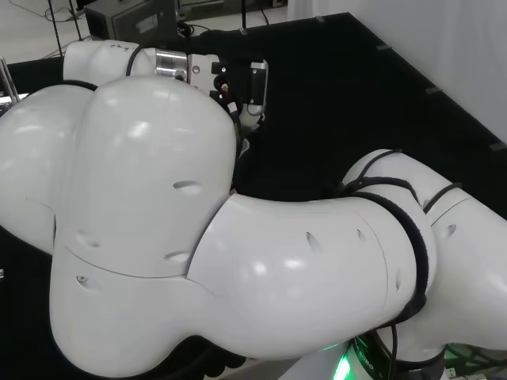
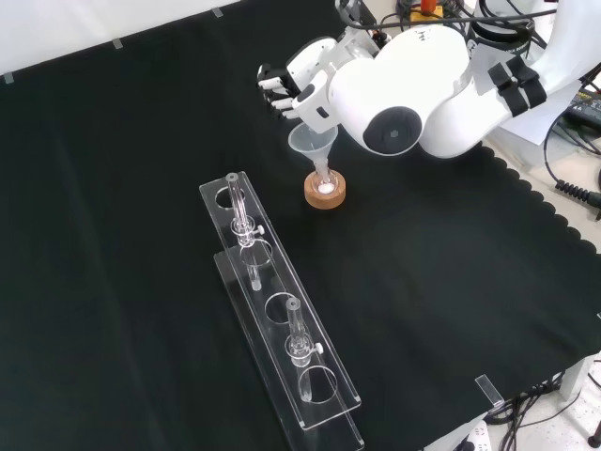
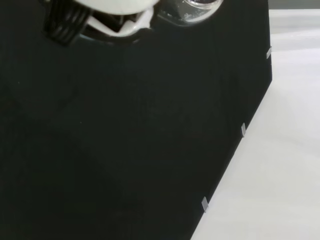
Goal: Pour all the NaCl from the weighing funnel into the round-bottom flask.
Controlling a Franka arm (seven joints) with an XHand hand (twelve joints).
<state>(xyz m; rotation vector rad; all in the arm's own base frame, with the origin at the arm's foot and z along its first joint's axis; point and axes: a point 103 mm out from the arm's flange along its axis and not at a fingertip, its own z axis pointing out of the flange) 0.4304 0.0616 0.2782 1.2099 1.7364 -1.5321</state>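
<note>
Fingers (image 2: 279, 89) of the hand (image 2: 305, 80) were seen curled, whether gripping the funnel (image 2: 312, 146) could not be told, at eleven o'clock of the cork-ringed flask (image 2: 325, 189).

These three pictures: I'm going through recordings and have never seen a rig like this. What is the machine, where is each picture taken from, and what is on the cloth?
The machine is one white robot arm with a black and white hand of fingers in place of a gripper. The head view looks over the arm from behind, so its big white links take up most of the picture. The front view looks down on the black cloth from the opposite side. The wrist view rides at the wrist and looks past the palm. On the cloth stand a clear rack with glass tubes and a cork ring carrying a flask with a funnel in its neck. The hand sits just above the funnel; whether it holds anything I cannot tell.
</note>
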